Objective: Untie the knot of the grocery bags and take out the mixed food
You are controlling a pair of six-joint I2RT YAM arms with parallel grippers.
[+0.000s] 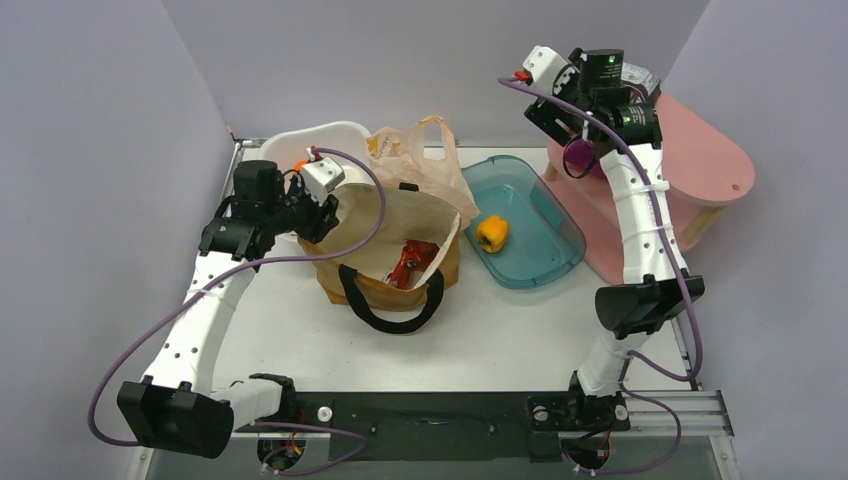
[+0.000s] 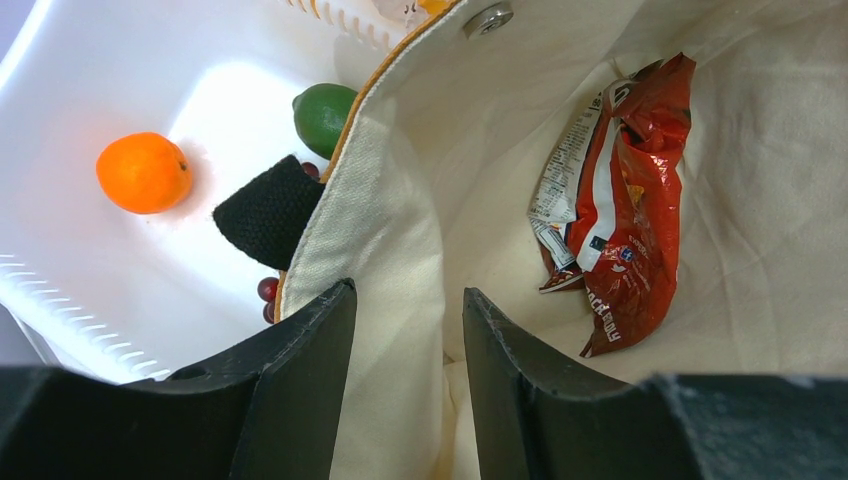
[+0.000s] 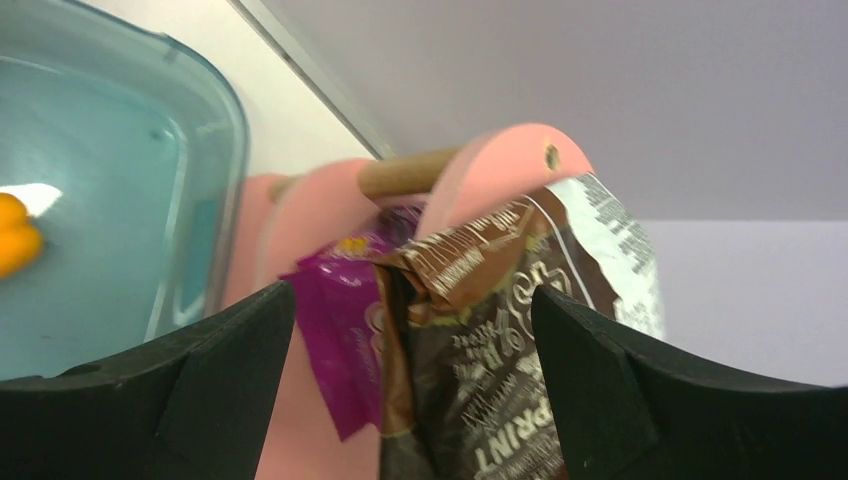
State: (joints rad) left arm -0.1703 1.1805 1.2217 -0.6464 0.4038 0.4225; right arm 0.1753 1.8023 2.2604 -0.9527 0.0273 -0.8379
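Observation:
The mustard-brown canvas tote (image 1: 400, 225) stands open at mid-table, with a red Doritos bag (image 1: 412, 262) lying inside it (image 2: 625, 200). My left gripper (image 1: 335, 210) is open and its jaws straddle the tote's left rim (image 2: 405, 300). The peach plastic bag (image 1: 415, 150) sits behind the tote. An orange (image 2: 144, 172), a green fruit (image 2: 322, 115) and dark grapes (image 2: 267, 290) lie in the white tub (image 2: 80, 60). A yellow pepper (image 1: 491, 232) lies in the teal tub (image 1: 545, 250). My right gripper (image 3: 412, 292) is open, with the dark brown snack bag (image 3: 500, 350) between its jaws at the pink shelf (image 3: 490, 170).
A purple packet (image 3: 345, 330) lies beside the brown bag and also shows in the top view (image 1: 580, 155). The pink shelf (image 1: 700, 160) stands at the back right. The tote's black strap (image 1: 392, 310) loops toward the front. The white tub (image 1: 320, 135) is at the back left.

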